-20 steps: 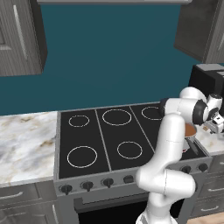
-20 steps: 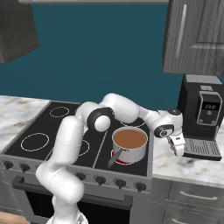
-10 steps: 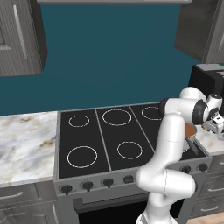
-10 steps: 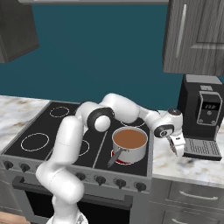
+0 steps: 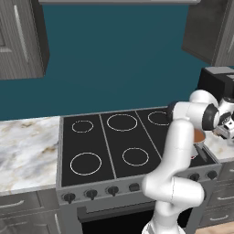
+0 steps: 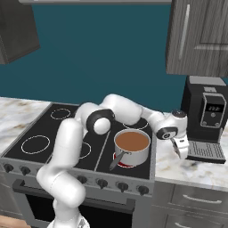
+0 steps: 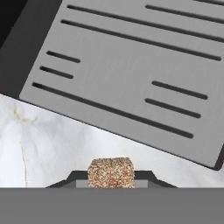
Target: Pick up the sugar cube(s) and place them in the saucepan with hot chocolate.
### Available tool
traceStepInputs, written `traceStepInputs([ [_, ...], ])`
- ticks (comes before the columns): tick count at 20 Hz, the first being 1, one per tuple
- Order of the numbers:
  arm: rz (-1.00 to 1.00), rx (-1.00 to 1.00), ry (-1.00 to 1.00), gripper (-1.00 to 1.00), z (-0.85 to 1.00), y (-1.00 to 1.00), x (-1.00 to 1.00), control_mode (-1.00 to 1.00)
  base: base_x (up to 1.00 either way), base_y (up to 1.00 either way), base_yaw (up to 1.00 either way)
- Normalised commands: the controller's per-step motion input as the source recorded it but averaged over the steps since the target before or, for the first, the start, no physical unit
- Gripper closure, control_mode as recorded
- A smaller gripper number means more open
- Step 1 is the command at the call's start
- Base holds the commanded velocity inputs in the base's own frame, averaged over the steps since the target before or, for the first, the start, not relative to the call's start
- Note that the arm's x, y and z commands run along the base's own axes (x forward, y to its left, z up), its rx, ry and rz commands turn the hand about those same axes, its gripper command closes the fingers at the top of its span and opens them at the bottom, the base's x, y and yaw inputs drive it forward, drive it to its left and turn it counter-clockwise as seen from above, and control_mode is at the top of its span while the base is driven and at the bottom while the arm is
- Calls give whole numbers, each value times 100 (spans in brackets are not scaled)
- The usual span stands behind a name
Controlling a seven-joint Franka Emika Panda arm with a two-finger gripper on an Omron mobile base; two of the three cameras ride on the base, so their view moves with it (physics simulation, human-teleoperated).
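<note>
Marble counter, speckled tan sugar cube, claw-held

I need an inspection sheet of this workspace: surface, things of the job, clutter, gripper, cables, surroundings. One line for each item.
Surface: black stove top with white burner rings, marble counter on both sides.
Job's things: saucepan with brown liquid stands on the stove's right front part, handle toward the front edge. Sugar cube, tan and speckled, sits between the finger tips in the hand view, above the marble.
Clutter: nothing seen.
Gripper: gripper is over the counter between saucepan and coffee machine, pointing down, closed on the cube.
Cables: nothing seen.
Surroundings: teal wall, dark wood upper cabinets, grey drip tray of the coffee machine, drawers under the counter.
</note>
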Motion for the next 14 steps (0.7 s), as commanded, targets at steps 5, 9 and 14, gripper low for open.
traceStepInputs([
  [5,0,0,-14,100,67,25,-39,-100,0,0,0],
  [9,0,0,-7,100,80,44,-32,-100,0,0,0],
  [14,0,-1,-3,100,73,56,-20,-100,0,0,0],
])
